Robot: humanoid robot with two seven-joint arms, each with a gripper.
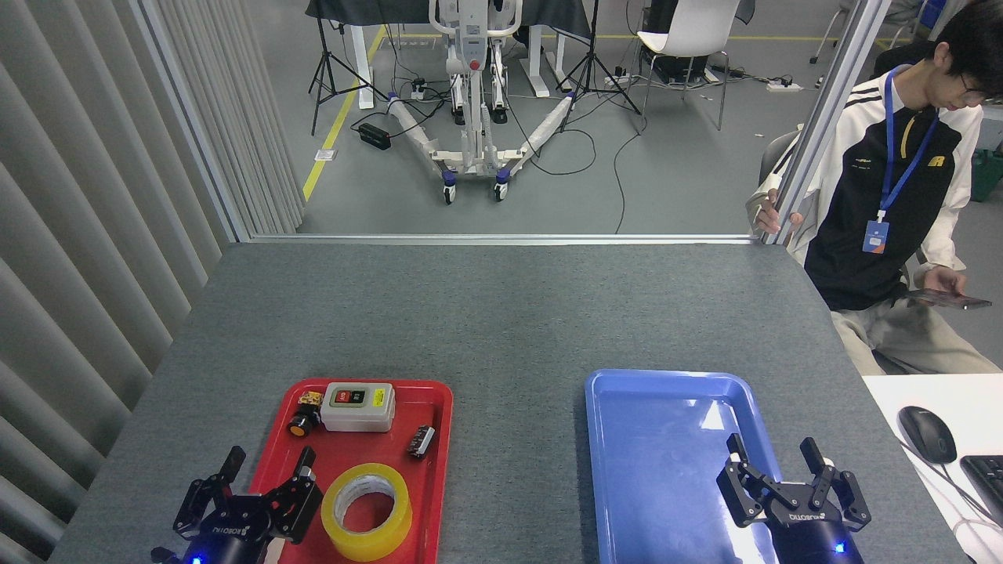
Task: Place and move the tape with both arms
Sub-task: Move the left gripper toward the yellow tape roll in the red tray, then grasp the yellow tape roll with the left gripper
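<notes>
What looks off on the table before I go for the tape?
Nothing stands out. The tape lies flat in the red tray, beside a switch box, a push button and a small dark part. The blue tray holds nothing. Left gripper and right gripper are open.

Glossy translucent tape (pixel 367 511), matt table (pixel 501 313)

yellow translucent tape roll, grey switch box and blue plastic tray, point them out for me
yellow translucent tape roll (pixel 401 513), head view, on its right side wall
grey switch box (pixel 358 413), head view, on its front face
blue plastic tray (pixel 666 439), head view, on its bare floor
</notes>
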